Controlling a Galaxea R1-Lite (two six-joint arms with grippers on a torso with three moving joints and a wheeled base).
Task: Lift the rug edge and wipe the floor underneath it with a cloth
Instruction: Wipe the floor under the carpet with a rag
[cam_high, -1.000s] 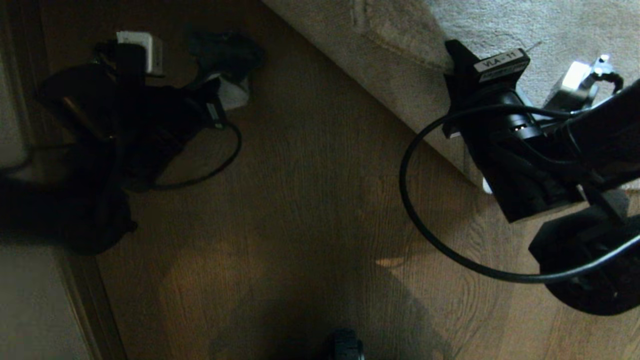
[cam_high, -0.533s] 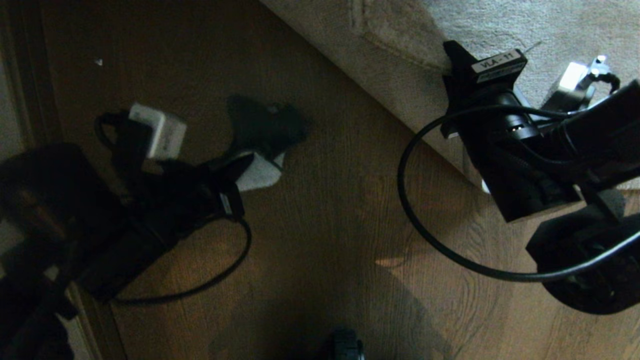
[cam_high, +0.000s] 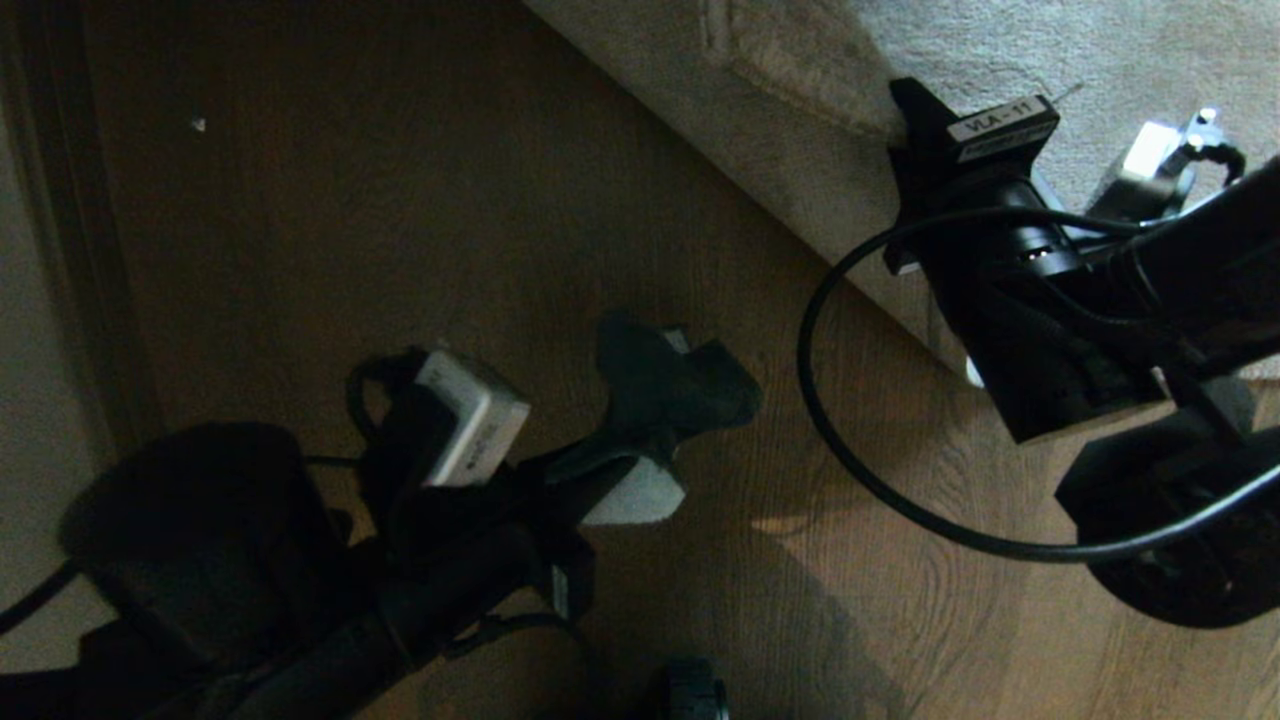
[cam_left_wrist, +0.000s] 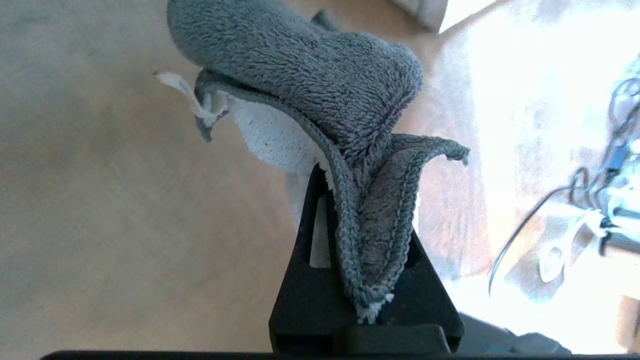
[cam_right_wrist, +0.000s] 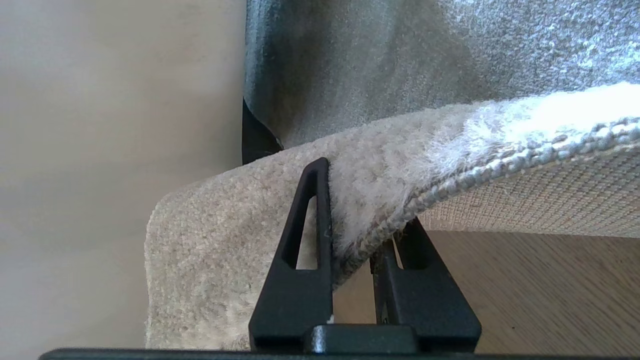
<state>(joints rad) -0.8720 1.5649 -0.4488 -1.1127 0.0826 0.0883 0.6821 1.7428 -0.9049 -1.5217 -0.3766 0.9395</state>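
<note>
Right gripper (cam_high: 925, 135), label (cam_high: 1003, 125) "VLA-11"

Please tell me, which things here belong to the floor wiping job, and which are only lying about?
Job:
left gripper, shut on cloth
right gripper, clamping rug edge
floor

Lying about:
small pale speck on floor

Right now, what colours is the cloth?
The cloth is grey and white; the left wrist view shows it best.

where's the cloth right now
The cloth is pinched in the left pincer, low and centre-left in the head view, over the bare floor, apart from the rug edge the right pincer holds up.
</note>
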